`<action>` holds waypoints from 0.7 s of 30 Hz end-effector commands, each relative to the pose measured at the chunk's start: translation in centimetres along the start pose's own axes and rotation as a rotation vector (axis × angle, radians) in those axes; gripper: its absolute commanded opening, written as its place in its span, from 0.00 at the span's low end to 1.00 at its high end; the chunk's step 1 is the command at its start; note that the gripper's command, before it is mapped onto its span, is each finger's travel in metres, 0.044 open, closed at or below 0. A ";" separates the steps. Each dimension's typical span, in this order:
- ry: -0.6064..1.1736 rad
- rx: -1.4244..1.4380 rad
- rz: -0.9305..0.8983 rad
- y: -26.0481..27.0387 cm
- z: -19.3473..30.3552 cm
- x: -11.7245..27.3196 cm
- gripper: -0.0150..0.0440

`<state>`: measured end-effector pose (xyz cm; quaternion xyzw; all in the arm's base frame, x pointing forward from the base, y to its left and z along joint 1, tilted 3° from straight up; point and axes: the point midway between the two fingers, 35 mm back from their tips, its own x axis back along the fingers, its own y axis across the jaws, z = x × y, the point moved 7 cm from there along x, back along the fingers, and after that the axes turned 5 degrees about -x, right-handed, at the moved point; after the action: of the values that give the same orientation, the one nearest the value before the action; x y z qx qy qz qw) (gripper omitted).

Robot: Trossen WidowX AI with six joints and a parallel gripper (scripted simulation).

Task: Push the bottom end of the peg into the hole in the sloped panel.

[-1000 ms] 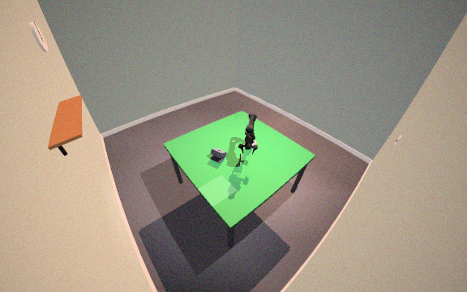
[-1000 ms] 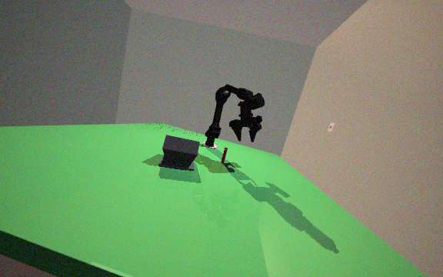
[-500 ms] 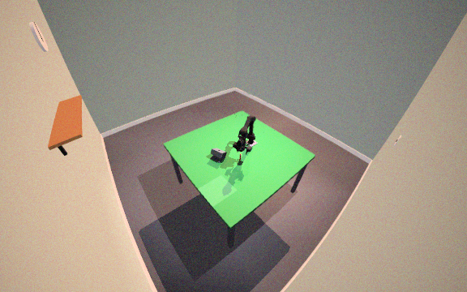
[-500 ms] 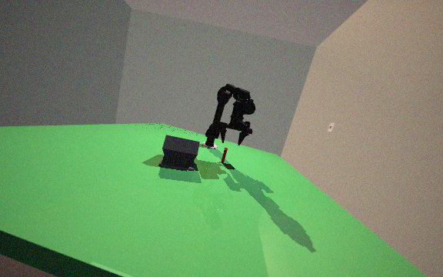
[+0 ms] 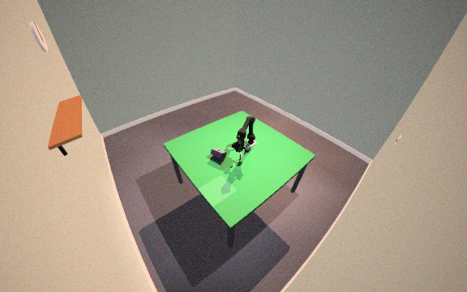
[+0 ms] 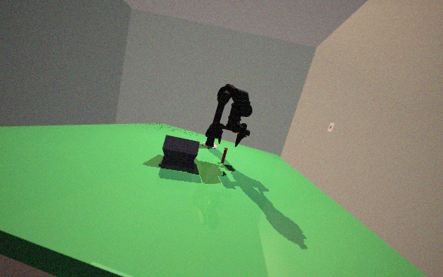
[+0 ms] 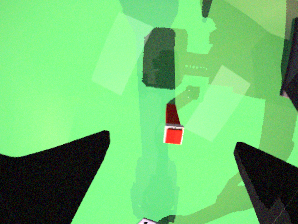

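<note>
Peg (image 5: 240, 156) (image 6: 224, 155) (image 7: 173, 135): red, square-topped, upright on green table (image 5: 274, 162) (image 6: 129, 215) (image 7: 55, 65) | gripper (image 5: 241, 148) (image 6: 228, 143) (image 7: 173, 143): released, fingers spread wide, nothing grasped; in wrist view, peg top appears between fingertips | dark sloped block (image 5: 218, 153) (image 6: 181, 148): on table, apart from peg; hole unoccupied by peg.

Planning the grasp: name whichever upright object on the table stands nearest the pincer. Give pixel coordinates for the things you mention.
The slim red square-ended peg (image 6: 224, 155) (image 7: 173, 136); the dark sloped block (image 5: 218, 153) (image 6: 181, 148) sits farther off.
</note>
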<state>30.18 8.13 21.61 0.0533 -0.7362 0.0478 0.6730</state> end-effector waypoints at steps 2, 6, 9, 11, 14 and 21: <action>0.011 -0.004 0.007 -0.1 0.1 -1.0 1.00; 0.011 -0.004 0.007 -0.1 0.1 -1.7 1.00; 0.011 -0.004 0.007 -0.1 0.1 -2.2 1.00; 0.011 -0.004 0.007 -0.1 0.1 -2.5 1.00; 0.011 -0.004 0.007 -0.1 0.1 -3.0 1.00; 0.011 -0.004 0.007 -0.1 0.1 -4.1 1.00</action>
<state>30.55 8.17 18.22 0.0523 -0.7360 0.0471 0.6733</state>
